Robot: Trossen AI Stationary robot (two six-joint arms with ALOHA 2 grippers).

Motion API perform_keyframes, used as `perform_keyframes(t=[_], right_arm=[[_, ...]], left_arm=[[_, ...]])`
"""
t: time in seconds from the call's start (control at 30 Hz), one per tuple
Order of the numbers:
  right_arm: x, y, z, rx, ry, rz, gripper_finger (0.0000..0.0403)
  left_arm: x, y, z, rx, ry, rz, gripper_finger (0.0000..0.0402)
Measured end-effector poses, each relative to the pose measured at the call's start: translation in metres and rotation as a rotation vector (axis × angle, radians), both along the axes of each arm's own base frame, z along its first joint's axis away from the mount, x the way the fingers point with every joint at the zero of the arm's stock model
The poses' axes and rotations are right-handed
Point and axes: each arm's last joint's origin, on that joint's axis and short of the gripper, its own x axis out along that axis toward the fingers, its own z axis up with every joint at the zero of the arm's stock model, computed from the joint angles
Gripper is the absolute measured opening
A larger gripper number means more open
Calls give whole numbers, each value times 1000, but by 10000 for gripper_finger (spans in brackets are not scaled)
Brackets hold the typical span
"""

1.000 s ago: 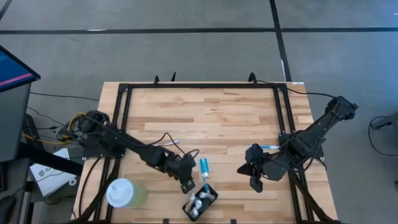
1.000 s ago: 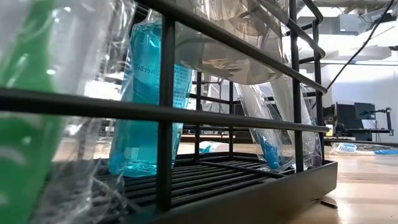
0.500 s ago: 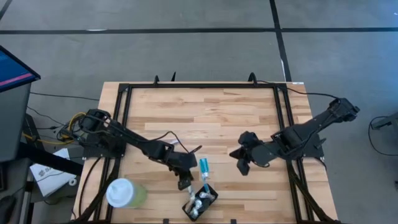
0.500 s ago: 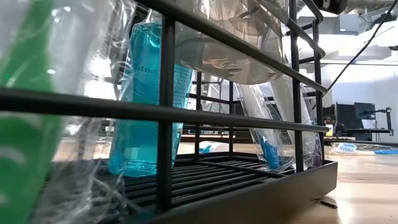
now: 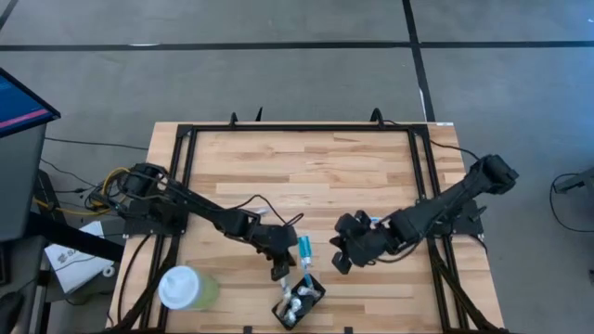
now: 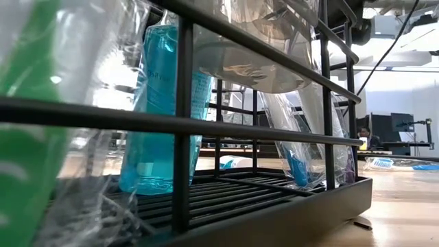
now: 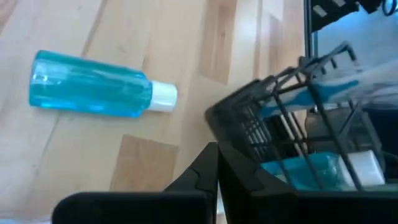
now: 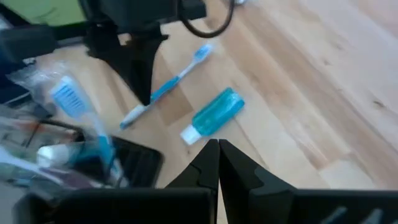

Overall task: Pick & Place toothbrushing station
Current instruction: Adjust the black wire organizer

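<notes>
The black wire holder stands at the table's near edge with wrapped toothbrushes and a teal tube in it. Just beyond it a second teal tube lies flat on the wood. A blue-and-white toothbrush lies beside that tube. My left gripper is shut, left of the tube and beside the holder's far-left corner. My right gripper is shut and hangs right of the tube, holding nothing. My left gripper's shut fingers point down over the handle of the blue-and-white toothbrush. Whether they touch it, I cannot tell.
A pale green cup with a white lid stands at the near left corner. Another toothbrush lies under my right arm. A black frame runs round the tabletop. Bare wood lies across the middle and far part.
My right gripper has gone toward the table's left and down, ending close to the lying teal tube. My left gripper has sunk a little and turned beside the holder. The tube, toothbrush and holder have stayed where they were.
</notes>
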Motion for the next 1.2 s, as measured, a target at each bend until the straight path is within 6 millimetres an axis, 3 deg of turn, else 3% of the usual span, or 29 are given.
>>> perform_keyframes(t=[0.2, 0.47, 0.67, 1.0, 1.2], right_arm=[[-9, 11, 0, -24, -25, -58, 0], [-7, 21, 8, 9, -95, 34, 0], [4, 23, 13, 62, -196, 140, 0], [-1, 20, -19, 147, -206, 95, 0], [-2, 21, -19, 128, -219, 85, 0]], left_arm=[[12, -9, -22, -59, -25, 18, 0], [23, -17, -38, -83, -32, 9, 0], [31, -17, -35, -91, -84, -9, 0], [34, -14, -33, -102, -106, -20, 0], [34, -15, -32, -109, -117, -36, 0]])
